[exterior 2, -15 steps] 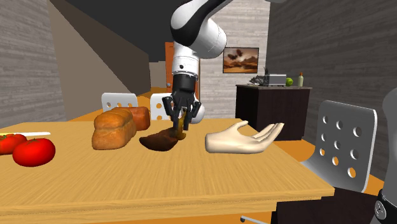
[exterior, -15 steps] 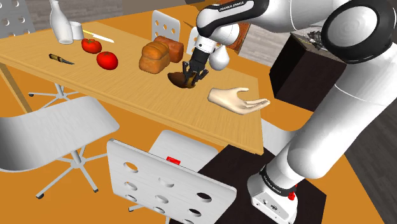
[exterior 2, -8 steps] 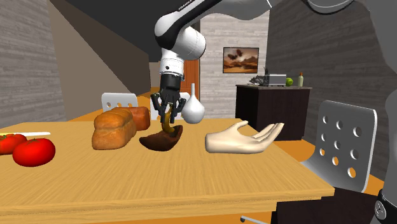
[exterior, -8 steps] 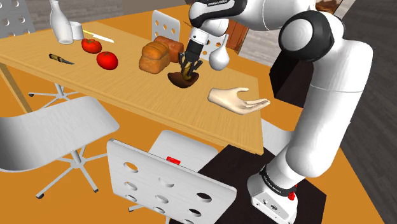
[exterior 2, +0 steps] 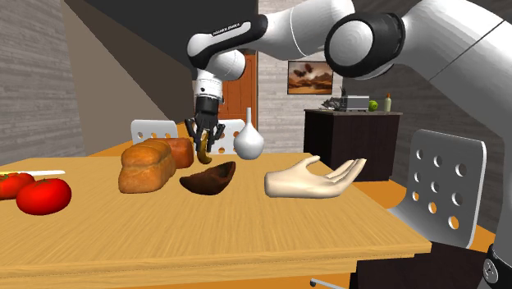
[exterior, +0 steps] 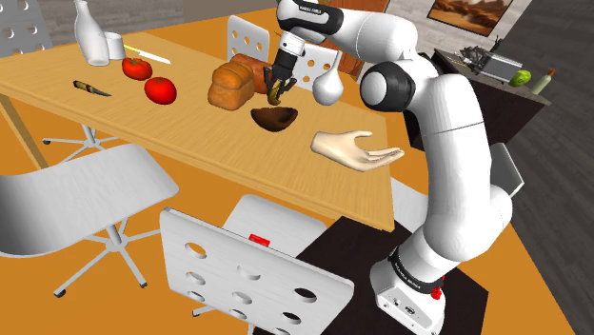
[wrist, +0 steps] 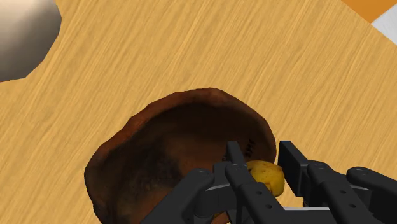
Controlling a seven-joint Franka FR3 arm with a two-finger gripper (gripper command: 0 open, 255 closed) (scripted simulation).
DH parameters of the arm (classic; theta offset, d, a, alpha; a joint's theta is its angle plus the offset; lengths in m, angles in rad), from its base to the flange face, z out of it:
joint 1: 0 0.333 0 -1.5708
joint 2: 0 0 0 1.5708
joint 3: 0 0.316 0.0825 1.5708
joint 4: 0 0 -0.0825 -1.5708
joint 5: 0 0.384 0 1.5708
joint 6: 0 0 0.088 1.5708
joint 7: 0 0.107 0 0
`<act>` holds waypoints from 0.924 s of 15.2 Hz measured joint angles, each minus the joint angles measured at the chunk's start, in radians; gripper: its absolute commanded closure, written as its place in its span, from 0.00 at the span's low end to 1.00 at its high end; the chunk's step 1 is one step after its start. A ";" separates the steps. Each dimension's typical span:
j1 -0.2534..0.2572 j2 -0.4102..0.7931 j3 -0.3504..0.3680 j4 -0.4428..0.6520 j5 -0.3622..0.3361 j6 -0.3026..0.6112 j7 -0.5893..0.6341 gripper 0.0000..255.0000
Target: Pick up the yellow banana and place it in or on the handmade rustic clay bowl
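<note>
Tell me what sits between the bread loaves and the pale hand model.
The brown bowl sits there on the table, plain in the second exterior view.

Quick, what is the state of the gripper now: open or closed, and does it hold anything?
Black two-finger gripper: closed on the yellow banana, above the dark brown rough bowl.

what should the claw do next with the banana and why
Probably lower a little toward the brown bowl before opening. The claw is shut on the yellow banana, which hangs above the bowl with a clear gap in the second exterior view. The wrist view shows it over the bowl's inside, near the rim.
</note>
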State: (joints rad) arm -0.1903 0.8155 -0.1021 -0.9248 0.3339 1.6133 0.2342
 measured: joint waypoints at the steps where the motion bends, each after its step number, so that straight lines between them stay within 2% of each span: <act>1: -0.003 0.024 0.001 0.030 0.000 -0.007 0.001 1.00; 14: 0.007 0.055 0.005 -0.066 0.010 0.121 -0.036 1.00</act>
State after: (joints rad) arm -0.1837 0.8702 -0.0967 -0.9906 0.3443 1.7344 0.1987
